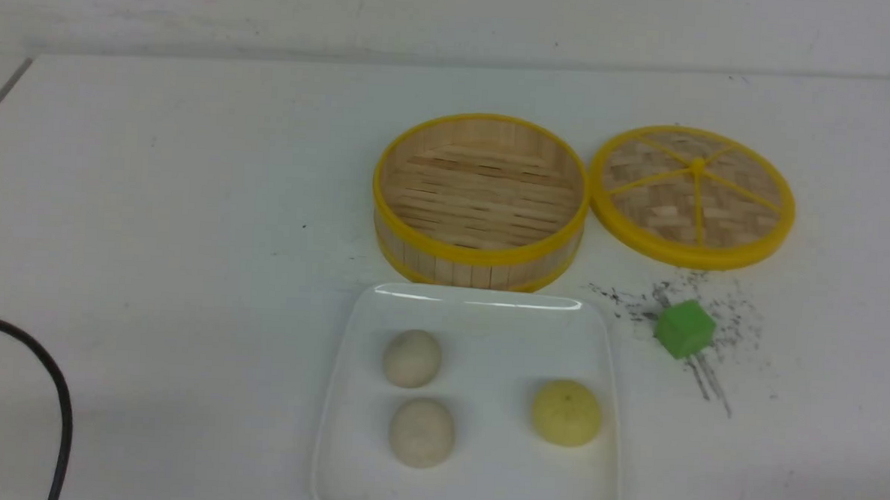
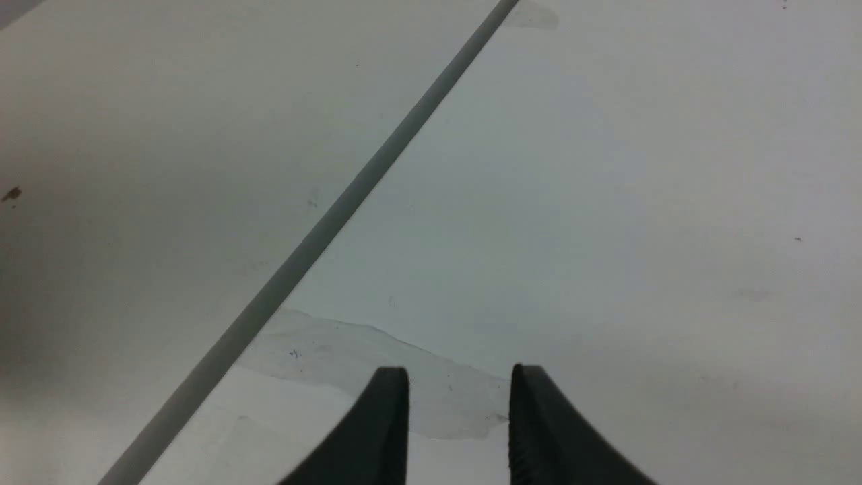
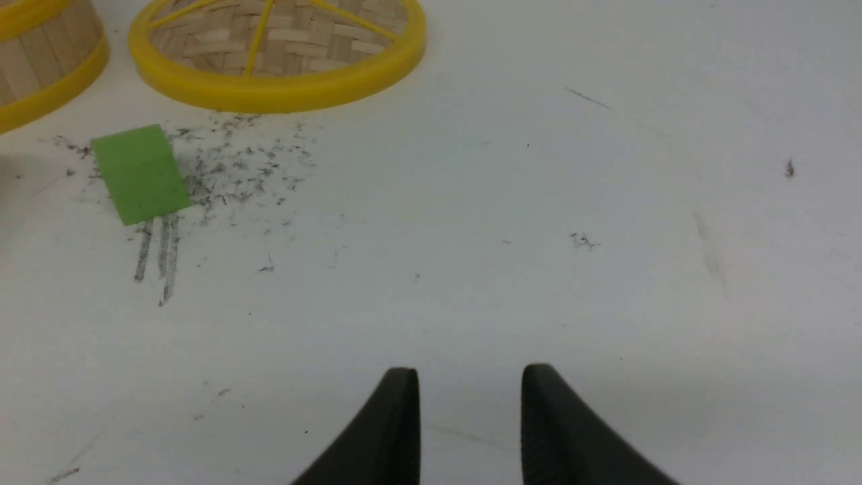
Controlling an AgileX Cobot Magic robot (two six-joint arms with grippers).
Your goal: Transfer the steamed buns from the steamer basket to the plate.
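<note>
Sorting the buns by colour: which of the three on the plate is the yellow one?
The pale yellow bun, alone on the right side of the plate. The two off-white buns sit on its left side, one behind the other.

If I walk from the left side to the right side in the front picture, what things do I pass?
Black cable → two off-white buns on the white plate → yellow bun → green cube. Farther back, the steamer basket comes first, then its woven lid.
</note>
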